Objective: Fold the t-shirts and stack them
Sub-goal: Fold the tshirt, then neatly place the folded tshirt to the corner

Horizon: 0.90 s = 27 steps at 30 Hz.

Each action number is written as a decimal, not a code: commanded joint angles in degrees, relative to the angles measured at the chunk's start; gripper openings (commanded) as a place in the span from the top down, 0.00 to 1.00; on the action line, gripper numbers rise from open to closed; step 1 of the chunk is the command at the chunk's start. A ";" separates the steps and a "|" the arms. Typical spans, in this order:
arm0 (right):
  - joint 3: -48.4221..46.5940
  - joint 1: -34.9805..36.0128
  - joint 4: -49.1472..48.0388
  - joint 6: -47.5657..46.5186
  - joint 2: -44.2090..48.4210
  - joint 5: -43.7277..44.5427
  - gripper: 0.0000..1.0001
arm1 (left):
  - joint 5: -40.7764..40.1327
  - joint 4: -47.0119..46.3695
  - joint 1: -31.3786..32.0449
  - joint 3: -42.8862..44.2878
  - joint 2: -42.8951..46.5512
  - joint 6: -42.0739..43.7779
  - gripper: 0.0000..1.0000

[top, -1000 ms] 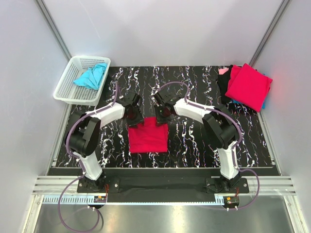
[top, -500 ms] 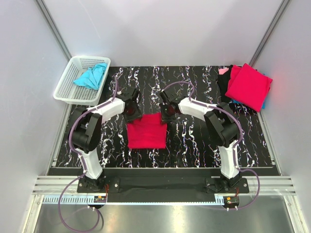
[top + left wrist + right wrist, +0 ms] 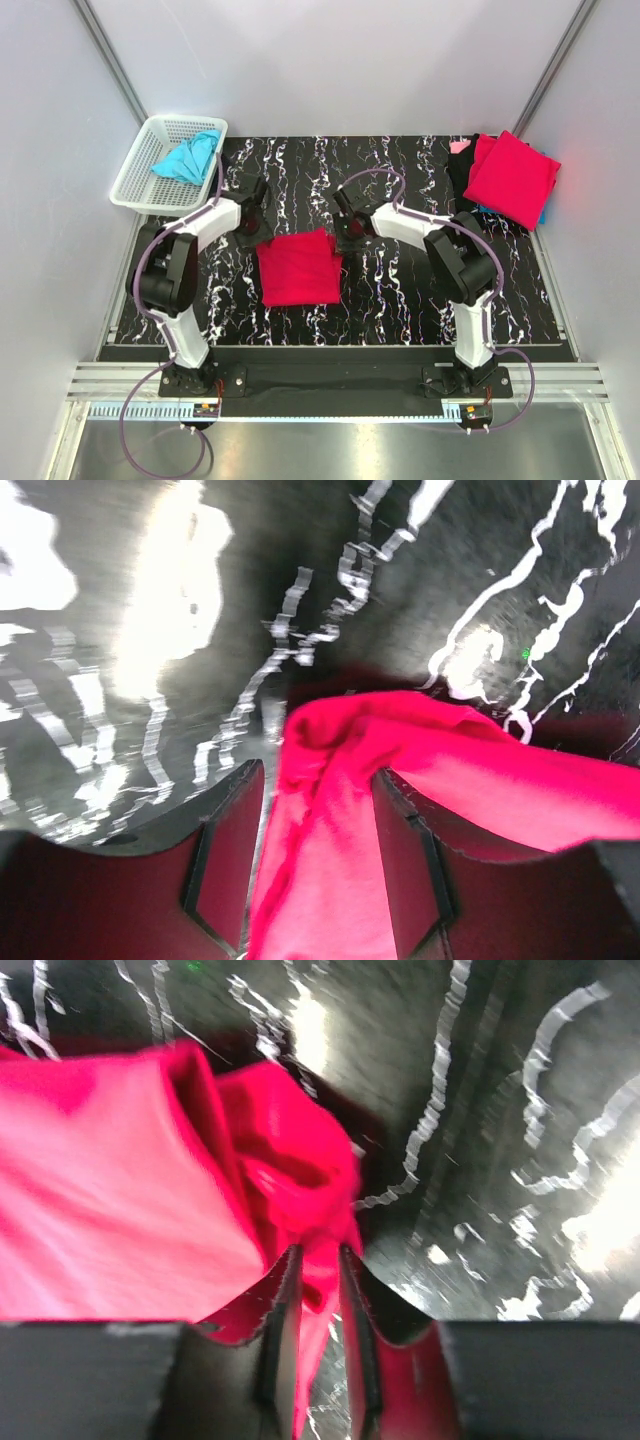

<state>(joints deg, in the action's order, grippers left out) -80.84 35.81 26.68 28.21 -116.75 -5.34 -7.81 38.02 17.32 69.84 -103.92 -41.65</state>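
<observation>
A folded crimson red t-shirt (image 3: 298, 267) lies flat on the black marbled table between the two arms. My left gripper (image 3: 250, 236) is at its far left corner. In the left wrist view this gripper (image 3: 318, 775) is open, jaws wide apart, with the red t-shirt (image 3: 400, 770) lying loose between them and a gap on the left side. My right gripper (image 3: 344, 244) is at the far right corner. In the right wrist view its jaws (image 3: 320, 1252) stand narrow, with a bunched fold of the red t-shirt (image 3: 290, 1170) loose between the tips.
A white lattice basket (image 3: 140, 187) at the far left holds a crumpled turquoise t-shirt (image 3: 188, 158). At the far right corner sits a stack topped by a folded red t-shirt (image 3: 510, 178), with black, pink and blue cloth under it. Grey walls close in three sides.
The grippers have moved apart, the left one up and leftward. The red shirt has shifted slightly left and turned a little. The right jaws have widened a bit.
</observation>
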 commanded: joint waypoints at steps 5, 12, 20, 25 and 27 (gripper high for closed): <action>8.06 -2.06 1.01 0.27 8.28 5.08 0.61 | -9.94 4.34 -1.68 -0.85 12.15 -0.10 0.46; 17.72 -2.15 -4.08 1.06 16.63 0.88 0.30 | -4.41 4.34 -1.68 -5.68 20.41 1.48 0.45; 33.46 -3.99 -19.54 3.25 26.66 -9.32 0.05 | 9.81 -1.45 -1.68 -20.35 31.57 -0.01 0.45; 39.25 -6.28 -35.35 6.94 25.96 -20.74 0.07 | 23.10 -7.96 -1.68 -25.45 35.63 0.95 0.44; 40.40 -7.07 -40.19 10.01 23.69 -25.47 0.09 | 24.24 -8.14 -1.68 -25.90 35.71 1.04 0.44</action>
<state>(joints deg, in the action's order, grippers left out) -42.26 29.63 -0.93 33.78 -91.13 -21.15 8.08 35.70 15.73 44.31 -69.56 -41.52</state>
